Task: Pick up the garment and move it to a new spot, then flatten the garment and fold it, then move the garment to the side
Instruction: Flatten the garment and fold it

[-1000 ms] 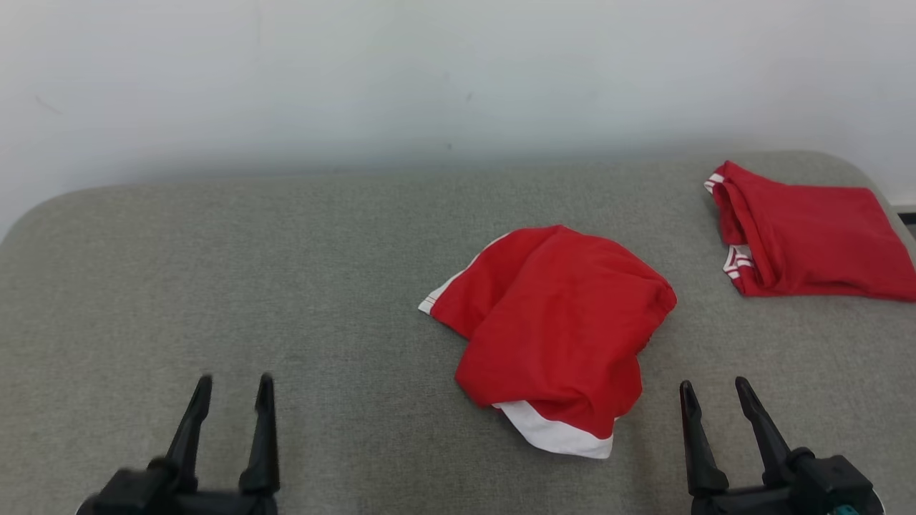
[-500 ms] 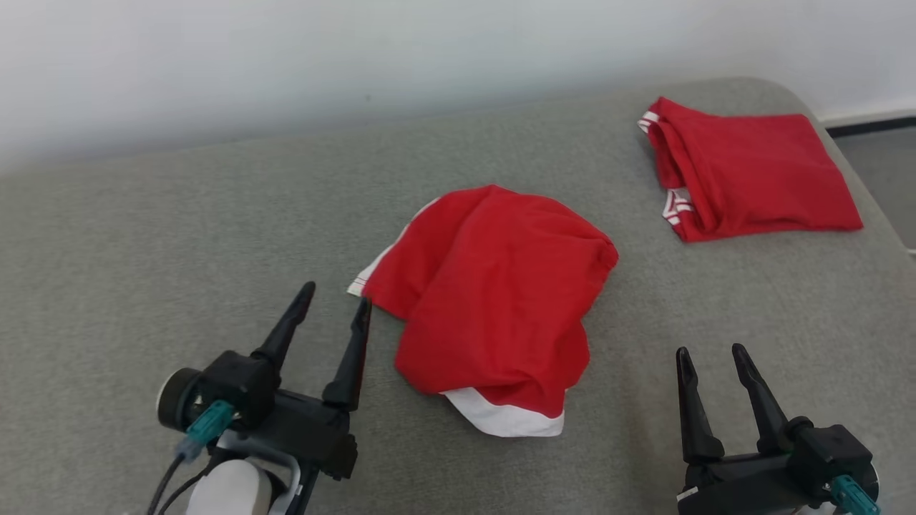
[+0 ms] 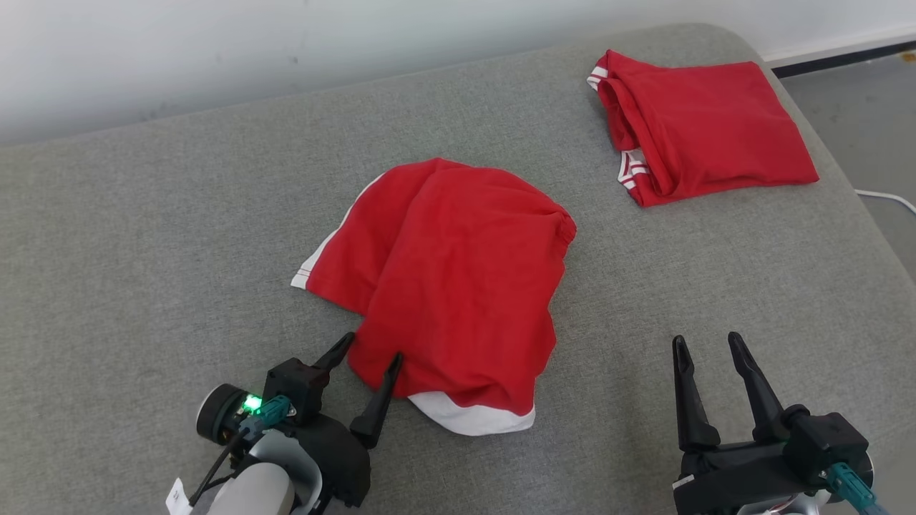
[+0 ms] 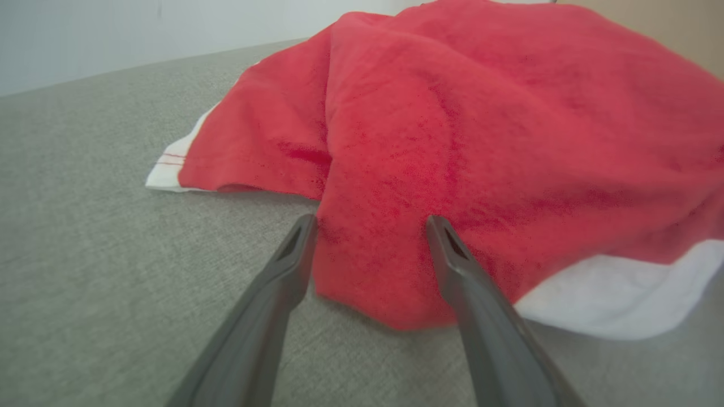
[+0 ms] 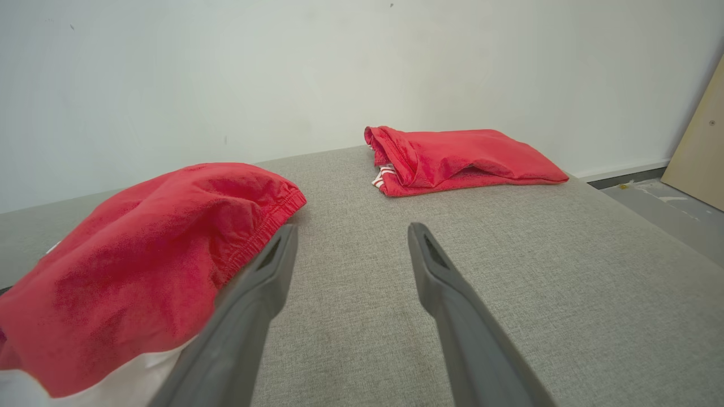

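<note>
Left gripper [image 3: 373,346]: lower left, black body, two long tapering dark fingers [image 3: 376,408]
Left wrist: round black housing [image 3: 215,422], green light [image 3: 252,404] glowing, teal plug [image 3: 268,413], thin black cable [image 3: 215,465]
Left forearm [image 3: 261,493]: pale grey shell, white tag [image 3: 175,497] at bottom edge
Right gripper [image 3: 705,337]: lower right, same black build, teal connector [image 3: 846,483] near the corner
Finger insides: matte grey, slot near each tip

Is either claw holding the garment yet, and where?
Nothing is held. The left claw stands open around the near edge of the garment, not closed on it. The right claw is open, apart from it.
</note>
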Robot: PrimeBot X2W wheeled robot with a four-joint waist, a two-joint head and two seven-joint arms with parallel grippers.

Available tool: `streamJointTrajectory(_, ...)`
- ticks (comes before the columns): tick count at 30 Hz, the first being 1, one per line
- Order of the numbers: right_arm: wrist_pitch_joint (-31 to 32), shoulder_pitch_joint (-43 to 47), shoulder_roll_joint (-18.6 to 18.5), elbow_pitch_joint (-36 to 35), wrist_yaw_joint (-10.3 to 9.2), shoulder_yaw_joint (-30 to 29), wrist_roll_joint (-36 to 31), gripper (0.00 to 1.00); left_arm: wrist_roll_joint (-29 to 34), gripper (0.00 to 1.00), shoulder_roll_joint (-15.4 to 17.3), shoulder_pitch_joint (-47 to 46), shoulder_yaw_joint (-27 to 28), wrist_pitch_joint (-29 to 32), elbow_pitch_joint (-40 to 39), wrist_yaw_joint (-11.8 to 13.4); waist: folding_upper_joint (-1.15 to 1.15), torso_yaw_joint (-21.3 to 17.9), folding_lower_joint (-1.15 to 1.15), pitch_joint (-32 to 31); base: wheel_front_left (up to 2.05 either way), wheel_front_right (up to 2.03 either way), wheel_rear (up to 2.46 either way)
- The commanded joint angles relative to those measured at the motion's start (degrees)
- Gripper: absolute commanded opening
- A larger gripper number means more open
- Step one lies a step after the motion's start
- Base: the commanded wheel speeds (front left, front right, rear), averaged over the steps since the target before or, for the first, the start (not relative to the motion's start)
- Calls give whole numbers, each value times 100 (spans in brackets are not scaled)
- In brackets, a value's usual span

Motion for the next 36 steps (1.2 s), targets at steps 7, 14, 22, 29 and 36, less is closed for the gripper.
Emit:
streamJointTrajectory(7,0,-35,17,23,-14,-16,-2,100,-243,100,-133,-249,-224,32,748,11,-1,-55,-1,49,0,0,0)
streamJointTrajectory(14,-1,85,18,50,-14,-77,-55,100,-470,0,-223,-390,-228,1,844,12,-1,99,-1,-138,0,0,0)
streamJointTrajectory(22,0,279,16,59,-14,-77,-49,100,-353,0,59,22,333,-5,-276,222,-1,544,-1,-474,0,0,0)
streamJointTrajectory(29,0,377,16,44,-14,-158,-56,100,-282,0,529,815,668,18,-1449,577,-1,912,-1,-623,0,0,0)
streamJointTrajectory(36,0,388,16,31,-14,-160,-60,100,-458,0,818,1911,808,317,-2467,981,-1,1116,-1,-535,0,0,0)
